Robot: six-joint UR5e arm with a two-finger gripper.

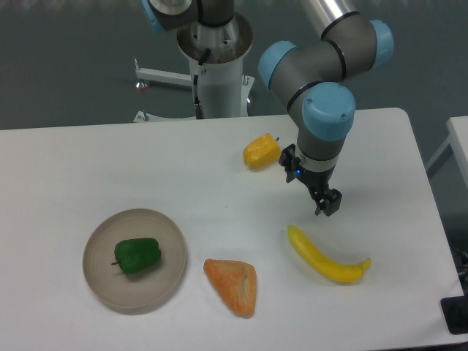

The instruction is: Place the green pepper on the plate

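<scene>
The green pepper (pixel 137 255) lies on its side inside the grey-beige plate (pixel 103 284) at the front left of the table, stem pointing left. My gripper (pixel 326 202) hangs far to the right of the plate, high above the table and just behind the left end of a banana. It holds nothing. Its fingers (pixel 330 200) look close together, but the view does not show clearly whether they are open or shut.
A yellow-orange pepper (pixel 261 151) sits at the back middle, left of the gripper. A yellow banana (pixel 327 258) lies front right. An orange wedge of bread (pixel 233 285) lies front middle. The robot base (pixel 217 66) stands behind the table.
</scene>
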